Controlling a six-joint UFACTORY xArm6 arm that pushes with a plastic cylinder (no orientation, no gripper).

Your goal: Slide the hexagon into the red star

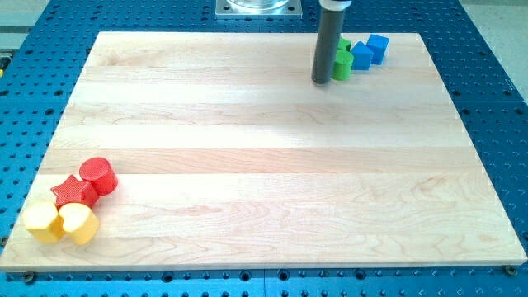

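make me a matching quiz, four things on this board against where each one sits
Things:
1. my tip
2. red star
3. red cylinder
4. blue cube

Places:
A. farthest toward the view's right of the top cluster
B. just to the view's left of the green blocks
C. up and right of the star, against it
D. between the red cylinder and the yellow blocks

Pairs: 1-B, 2-D, 3-C, 4-A

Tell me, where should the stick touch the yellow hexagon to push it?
I'd push the yellow hexagon on its lower-left side with my tip, coming from the view's bottom left, because the red star sits up-right of it. My tip is beside a green block.
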